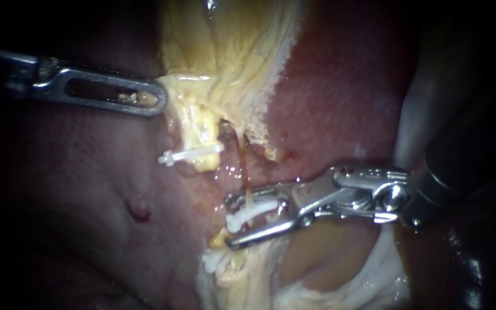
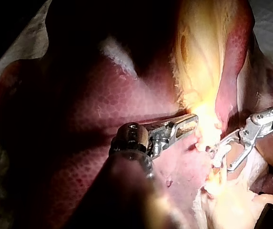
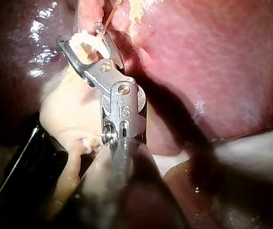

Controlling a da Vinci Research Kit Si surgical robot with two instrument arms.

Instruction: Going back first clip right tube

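Our right instrument (image 1: 229, 223), jaws wide around clip (image 1: 254, 211) on right tube (image 1: 247, 178). If we back out crooked: clip snags, tube rips. Our left instrument (image 1: 159, 97) grips yellow tissue (image 1: 213, 80).

1. The right instrument (image 1: 229, 223) has its jaws spread, and a white clip (image 1: 254, 215) on a thin tube (image 1: 245, 172) fills the gap between them.
2. Up and to the left of those jaw tips, a second clip (image 1: 190, 155) sits near on yellow tissue (image 1: 202, 129).
3. The left instrument (image 1: 161, 97) clamps that yellow tissue from the left and bars that side.
4. Pale tissue folds (image 1: 242, 275) lie just beside the right instrument's lower jaw.
5. Above the right instrument's shaft, the liver (image 1: 340, 103) lies bare and open.
6. The liver's dark lower-left stretch is also bare, well apart from both instruments.
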